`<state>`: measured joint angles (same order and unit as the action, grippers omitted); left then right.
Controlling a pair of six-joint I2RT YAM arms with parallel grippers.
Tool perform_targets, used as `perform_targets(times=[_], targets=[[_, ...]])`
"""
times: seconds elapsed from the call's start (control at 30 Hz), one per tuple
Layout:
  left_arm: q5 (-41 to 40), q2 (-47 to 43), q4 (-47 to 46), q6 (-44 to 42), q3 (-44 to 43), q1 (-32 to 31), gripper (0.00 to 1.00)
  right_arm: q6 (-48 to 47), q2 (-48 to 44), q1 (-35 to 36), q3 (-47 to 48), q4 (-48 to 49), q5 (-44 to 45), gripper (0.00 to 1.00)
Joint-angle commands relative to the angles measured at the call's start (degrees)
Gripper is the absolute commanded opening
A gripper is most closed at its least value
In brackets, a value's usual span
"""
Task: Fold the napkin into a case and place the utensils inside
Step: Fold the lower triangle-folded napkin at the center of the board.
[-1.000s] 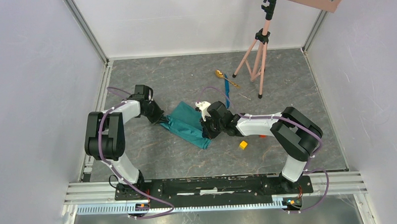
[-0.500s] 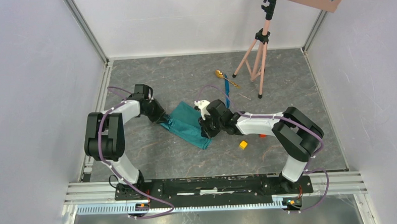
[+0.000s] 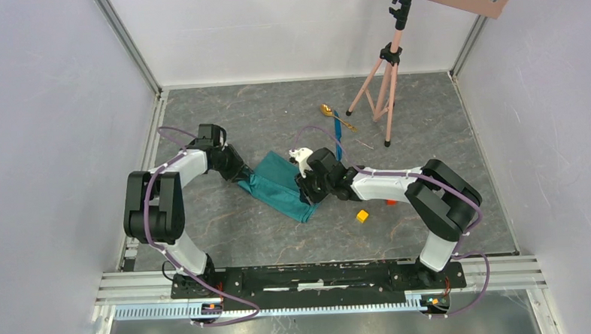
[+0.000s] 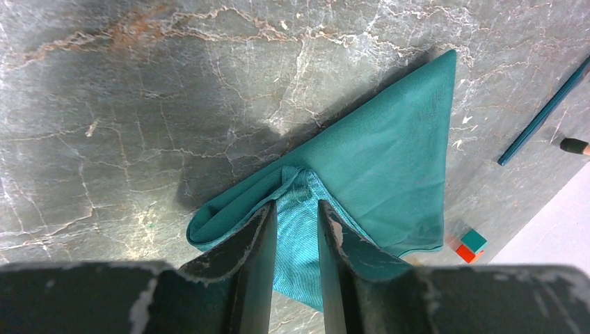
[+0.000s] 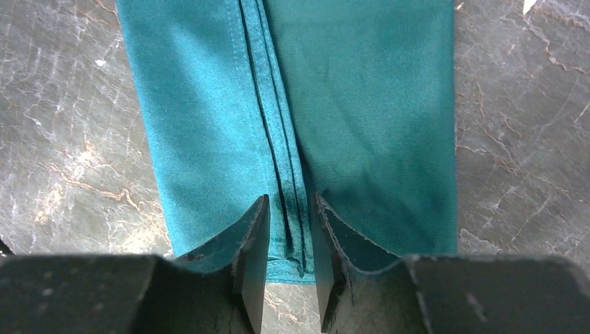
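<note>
The teal-green napkin lies as a broad rectangle, only its near side folded over, on the grey marbled floor. My left gripper stands at its left end. In the left wrist view the left gripper is open, its jaws a little apart astride the napkin where a fold edge bunches. My right gripper is at the napkin's near-right end. It is open too, straddling the centre seam of the napkin. The gold spoon and the blue knife-like stick lie beyond the cloth, untouched.
A pink tripod stands at the back right, next to the utensils. A yellow cube and a red one lie near the right forearm. A teal and a red cube lie just past the cloth's edge.
Both grippers' jaws have parted and let go of the cloth. The arms and the napkin have barely shifted.
</note>
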<state>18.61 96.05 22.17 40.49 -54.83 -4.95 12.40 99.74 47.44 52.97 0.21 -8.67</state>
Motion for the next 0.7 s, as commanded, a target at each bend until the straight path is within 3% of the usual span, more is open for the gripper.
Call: perform_targets(times=[0.0, 0.1, 0.2, 0.23, 0.3, 0.67], targets=[[-0.8, 1.7, -2.4, -1.4, -1.4, 0.1, 0.34, -1.7, -1.4, 0.0, -0.8, 0.2, 2.1, 0.38], [-1.3, 2.9, -2.3, -1.5, -1.8, 0.2, 0.32, -2.9, -3.2, 0.8, -1.5, -0.1, 4.3, 0.51], [-1.4, 3.6, -2.6, -1.6, -1.6, 0.2, 0.29, -4.1, -5.1, 1.8, -0.7, -2.6, 7.7, 0.54], [-1.5, 3.9, -2.7, -1.4, -1.6, 0.2, 0.20, -4.7, -5.7, 2.4, -0.1, -3.6, 8.3, 0.56], [-1.6, 4.0, -2.7, -1.4, -1.4, 0.2, 0.17, -5.7, -6.2, 3.7, 0.8, -5.3, 10.7, 0.58], [-1.4, 3.3, -2.3, -1.2, -1.3, 0.2, 0.18, -6.6, -1.5, 5.7, 1.6, -5.2, 12.5, 0.57]])
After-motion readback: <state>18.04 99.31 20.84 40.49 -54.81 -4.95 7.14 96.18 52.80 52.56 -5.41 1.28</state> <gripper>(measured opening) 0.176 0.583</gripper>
